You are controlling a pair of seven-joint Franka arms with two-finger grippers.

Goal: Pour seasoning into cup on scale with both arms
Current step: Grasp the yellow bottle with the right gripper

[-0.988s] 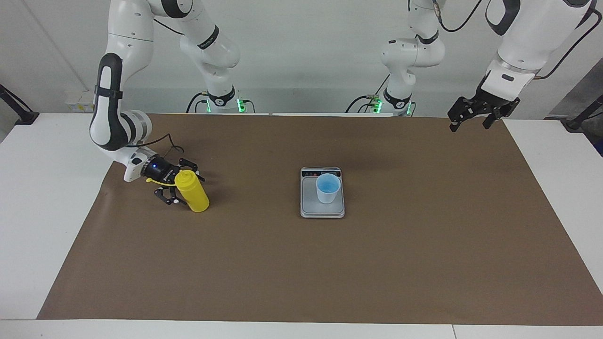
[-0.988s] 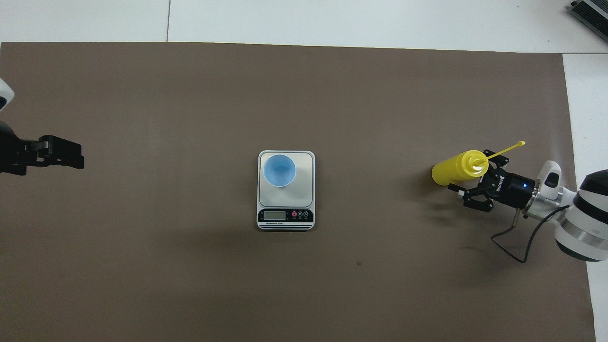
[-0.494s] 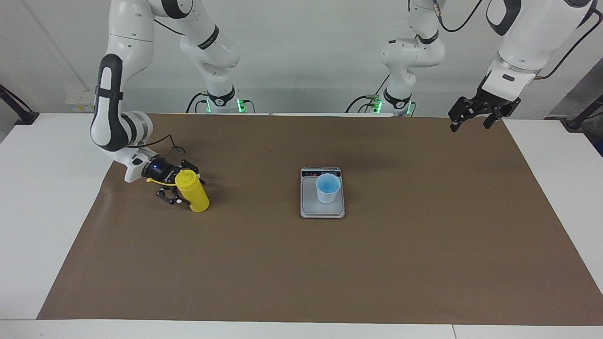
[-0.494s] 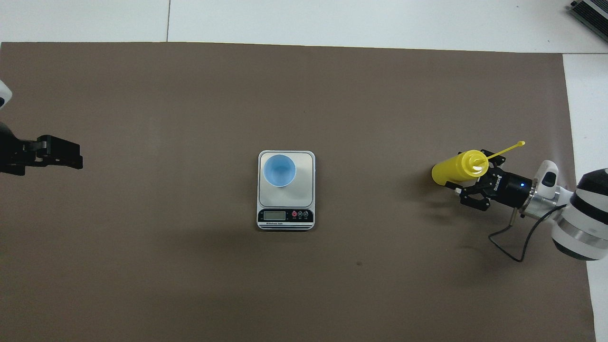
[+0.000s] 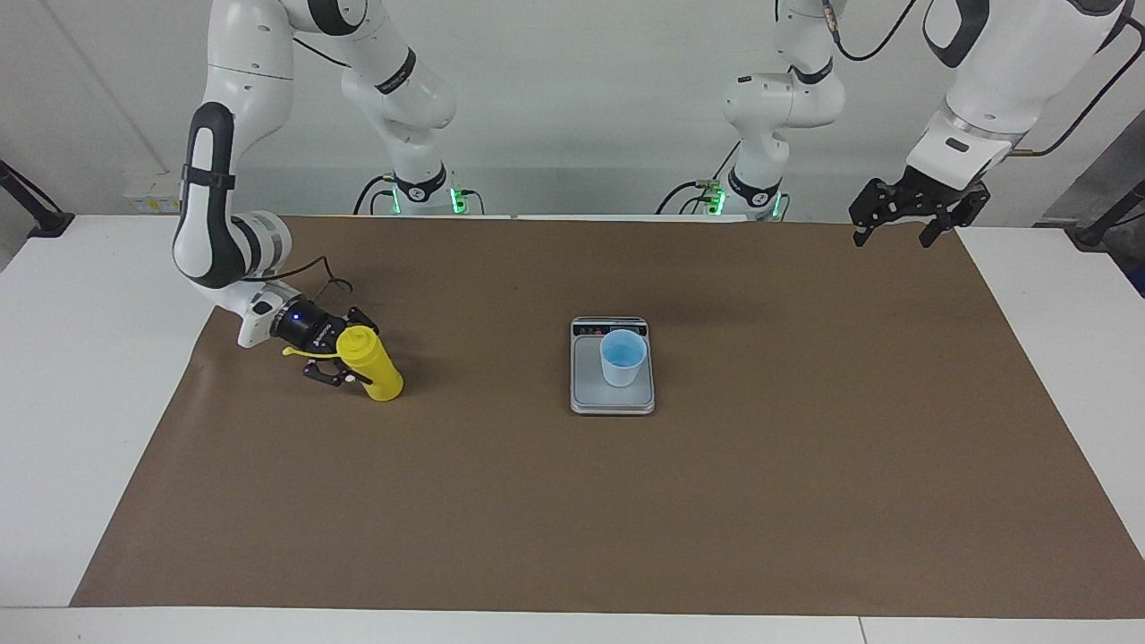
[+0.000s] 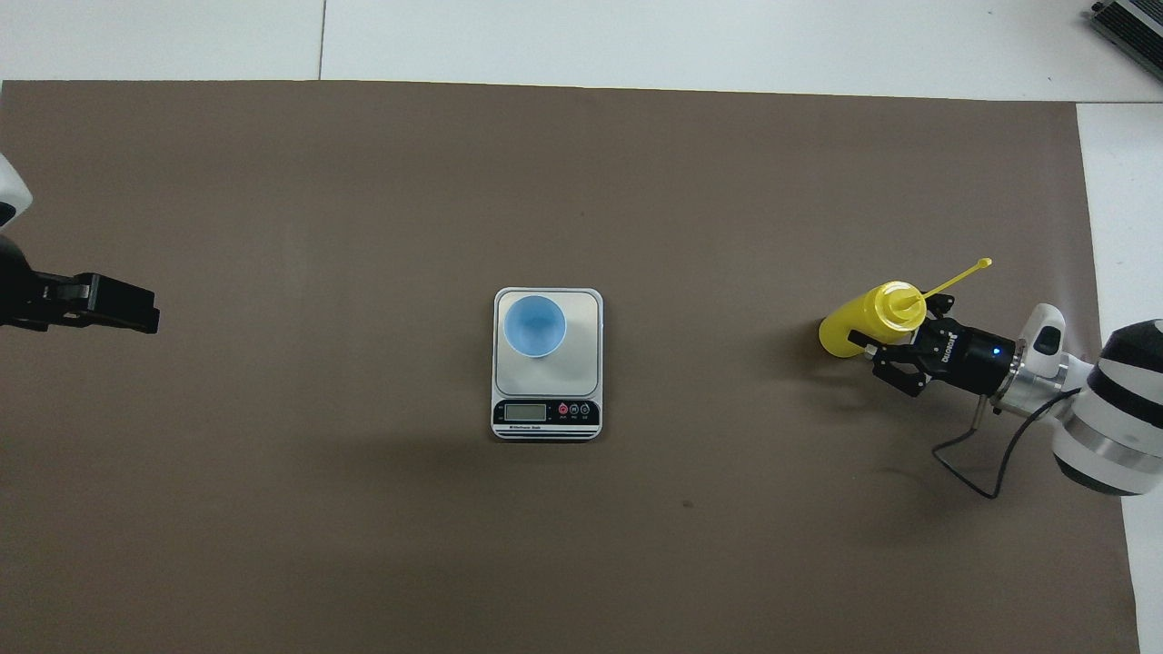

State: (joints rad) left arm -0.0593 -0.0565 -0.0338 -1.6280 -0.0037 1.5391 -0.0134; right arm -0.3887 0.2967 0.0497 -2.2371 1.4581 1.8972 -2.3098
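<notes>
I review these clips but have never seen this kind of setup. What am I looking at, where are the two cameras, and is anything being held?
These are two white robot arms at a table covered by a brown mat. One camera faces the robots from across the table; the other looks down from above their end. Mid-table, a small blue cup stands on a kitchen scale. Toward the right arm's end, the right gripper is closed around a yellow squeeze bottle, which stands tilted on the mat, its cap strap sticking out. The left gripper waits open in the air over the middle of the mat's side at the left arm's end, holding nothing.
</notes>
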